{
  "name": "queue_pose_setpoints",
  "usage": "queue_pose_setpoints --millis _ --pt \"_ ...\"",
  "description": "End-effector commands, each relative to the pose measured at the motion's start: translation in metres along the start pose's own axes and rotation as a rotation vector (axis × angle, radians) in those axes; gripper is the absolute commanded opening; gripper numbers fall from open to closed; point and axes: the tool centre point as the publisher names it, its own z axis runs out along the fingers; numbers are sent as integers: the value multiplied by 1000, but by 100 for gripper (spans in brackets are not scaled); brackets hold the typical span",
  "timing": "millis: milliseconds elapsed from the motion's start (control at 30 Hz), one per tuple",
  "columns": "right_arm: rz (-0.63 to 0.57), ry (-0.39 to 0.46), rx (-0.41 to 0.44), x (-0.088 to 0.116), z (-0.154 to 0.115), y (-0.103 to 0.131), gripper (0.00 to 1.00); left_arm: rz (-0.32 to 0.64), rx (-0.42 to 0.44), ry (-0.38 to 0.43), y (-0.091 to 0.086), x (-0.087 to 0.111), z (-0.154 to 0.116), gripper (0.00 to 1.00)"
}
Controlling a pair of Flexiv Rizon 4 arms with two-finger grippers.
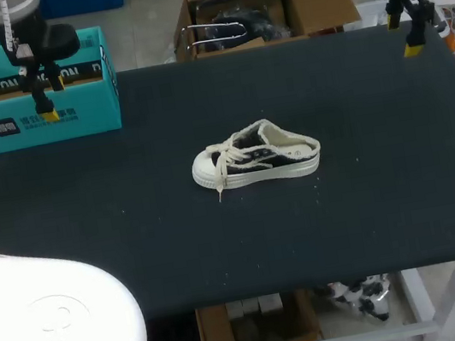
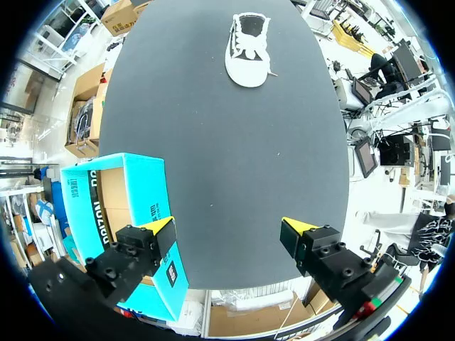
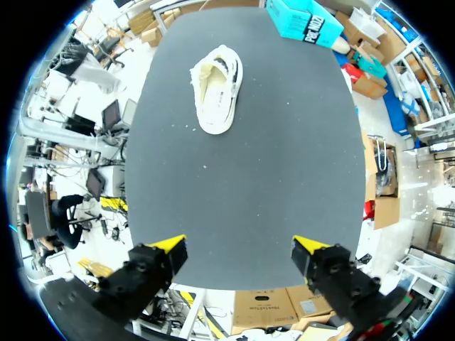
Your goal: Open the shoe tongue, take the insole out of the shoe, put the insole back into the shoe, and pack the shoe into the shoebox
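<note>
Head view looks down from behind; both raised wrist views share the shoe (image 1: 255,156).

Shoe (image 1: 255,159) apart, reachable from every side; shoebox (image 1: 87,106) fills far-left corner of table (image 1: 390,214).

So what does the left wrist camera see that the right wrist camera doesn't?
Only the left wrist view looks into the open shoebox, right beside the left gripper. Only the right wrist view shows the right gripper, with the shoebox far off past the shoe. Both show the shoe on the black table and open fingers.
</note>
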Motion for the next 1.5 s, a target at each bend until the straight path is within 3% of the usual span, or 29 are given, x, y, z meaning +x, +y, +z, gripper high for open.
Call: queue_pose_setpoints --millis 33,800,867,1100,1267,1367,1433,1500 --pt "0 3 2 0 -1 0 100 0 0 0 0 1 0 100" --pt "0 3 2 0 -1 0 100 0 0 0 0 1 0 100" --pt "13 13 -43 2 7 3 100 -26 30 4 -6 3 0 100" --pt "31 -6 -213 16 39 24 100 -238 10 16 -32 15 13 100" --pt "63 -10 -329 24 61 48 100 -480 -16 57 -52 24 26 100" --pt "66 -2 -380 29 73 67 100 -658 14 66 -56 29 32 100" --pt "78 0 -411 32 80 80 100 -704 74 104 -59 35 37 100" --pt "87 -3 -458 35 86 91 100 -741 59 92 -65 42 43 100"
